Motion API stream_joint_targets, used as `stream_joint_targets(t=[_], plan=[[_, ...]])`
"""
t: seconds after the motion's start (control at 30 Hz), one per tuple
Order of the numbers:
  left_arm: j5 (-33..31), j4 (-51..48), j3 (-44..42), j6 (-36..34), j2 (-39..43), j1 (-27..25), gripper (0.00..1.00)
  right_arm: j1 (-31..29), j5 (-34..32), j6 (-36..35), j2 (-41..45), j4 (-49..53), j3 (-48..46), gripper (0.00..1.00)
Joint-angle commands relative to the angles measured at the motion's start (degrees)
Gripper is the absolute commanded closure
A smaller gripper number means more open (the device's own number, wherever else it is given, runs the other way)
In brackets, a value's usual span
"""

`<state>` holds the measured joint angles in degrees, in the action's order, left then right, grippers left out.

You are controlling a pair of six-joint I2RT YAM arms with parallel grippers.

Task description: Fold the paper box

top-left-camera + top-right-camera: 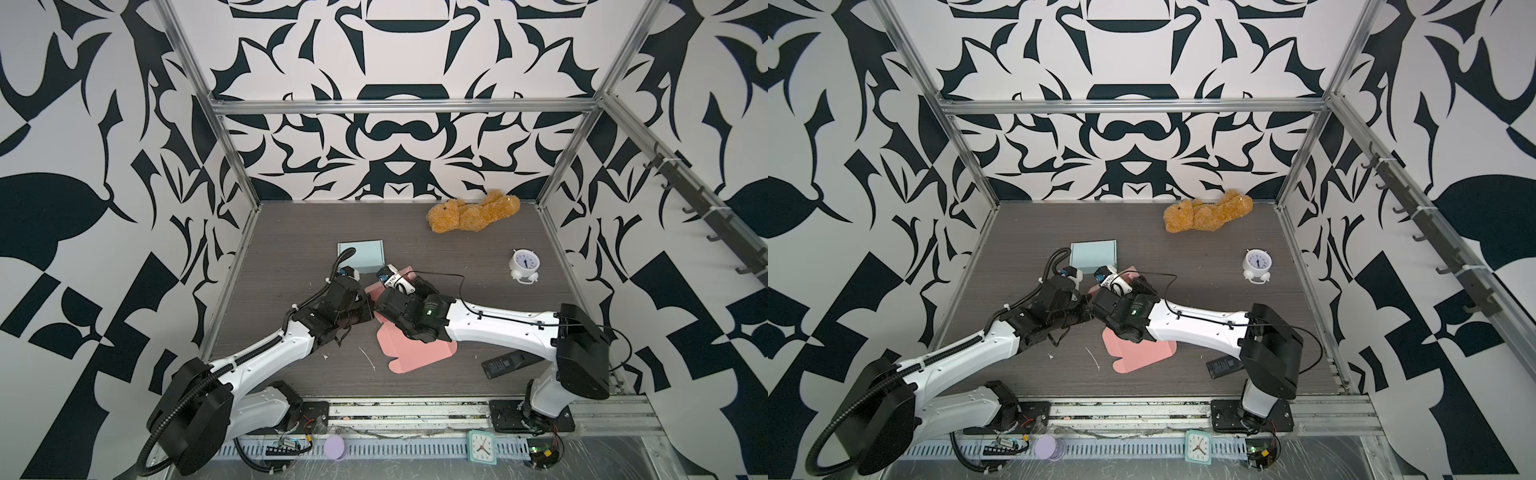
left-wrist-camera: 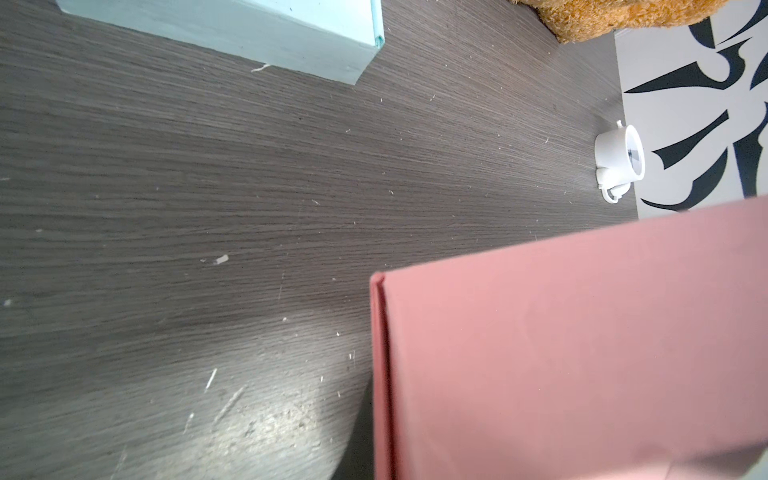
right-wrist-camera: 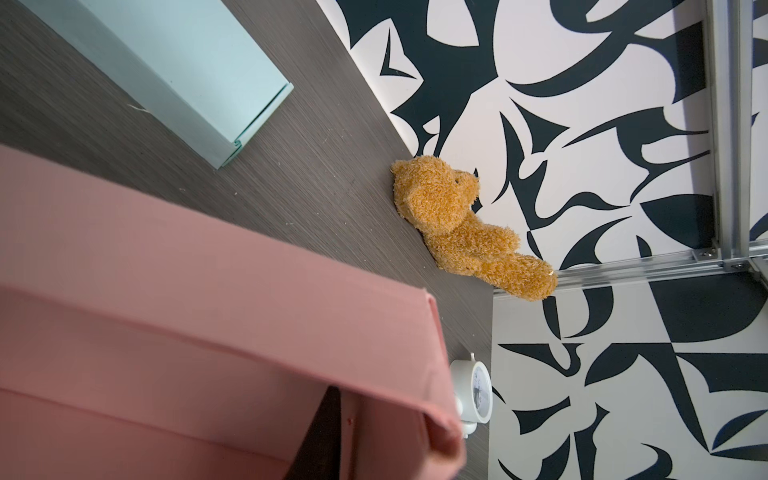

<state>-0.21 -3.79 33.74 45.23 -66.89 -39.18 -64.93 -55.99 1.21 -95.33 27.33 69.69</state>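
From my station I see the pink paper box [image 1: 419, 353], a die-cut card sheet only partly folded, lying near the middle of the dark grey wood-grain table [image 1: 291, 249]; its long axis runs roughly from the front edge toward the back wall, tilted a little. The near end is a flat flap on the table with a small tab on its left side, pointing toward the front; the far end is raised into walls.

Both arms meet over that raised part. The left gripper [image 1: 365, 309] comes in from the left and the right gripper [image 1: 380, 309] from the right, almost touching each other, with the flat flap lying just in front of the right one.

The left wrist view has a pink wall [image 2: 582, 353] close to the lens, standing upright on the table. The left jaws are closed tight, but whether card sits between them I cannot tell.

The right wrist view looks along a folded pink wall [image 3: 166, 311]; how wide the right jaws stand I cannot tell.

A light blue folded box [image 1: 361, 255] sits just behind the arms; a brown teddy bear [image 1: 473, 212], a white alarm clock [image 1: 524, 266] and a black remote control [image 1: 505, 363] lie well apart to the right.
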Motion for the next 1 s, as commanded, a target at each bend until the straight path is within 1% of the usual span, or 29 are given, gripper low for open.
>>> stream_joint_targets(t=[0.0,0.03,0.33,0.47,0.53,0.67,0.83,0.9,0.97], plan=[[1.0,3.35,1.31,-0.5,0.55,-0.46,0.93,-0.37,0.42,-0.11,0.16,-0.6,1.08,0.77],[1.08,3.35,1.31,-0.5,0.53,-0.46,0.93,-0.36,0.45,-0.07,-0.01,-0.68,0.98,0.77],[1.09,3.66,1.15,-0.23,0.25,-0.55,0.93,-0.33,0.0,-0.16,-1.0,-0.61,0.95,0.94],[0.91,3.79,1.05,-0.24,0.46,-0.59,0.93,-0.37,-0.69,-0.2,-1.24,-0.1,1.09,0.95],[0.73,3.79,1.03,-0.23,0.47,-0.63,0.93,-0.46,-0.73,-0.22,-1.35,0.11,1.24,0.91],[0.22,3.79,0.81,-0.34,0.39,-0.63,0.93,-1.47,-0.67,0.04,-0.94,-0.56,0.8,0.76],[-0.87,3.79,0.54,-0.65,0.22,-0.55,0.93,-2.66,0.71,0.89,1.27,-1.53,-0.9,0.65],[-1.73,3.84,0.63,-1.17,-0.27,-0.55,0.93,-2.92,2.2,1.61,3.03,-1.58,-1.5,0.61],[-2.95,3.08,1.08,-2.21,-0.86,-0.55,0.93,-3.06,5.15,2.71,5.65,-1.97,-2.33,0.54]])
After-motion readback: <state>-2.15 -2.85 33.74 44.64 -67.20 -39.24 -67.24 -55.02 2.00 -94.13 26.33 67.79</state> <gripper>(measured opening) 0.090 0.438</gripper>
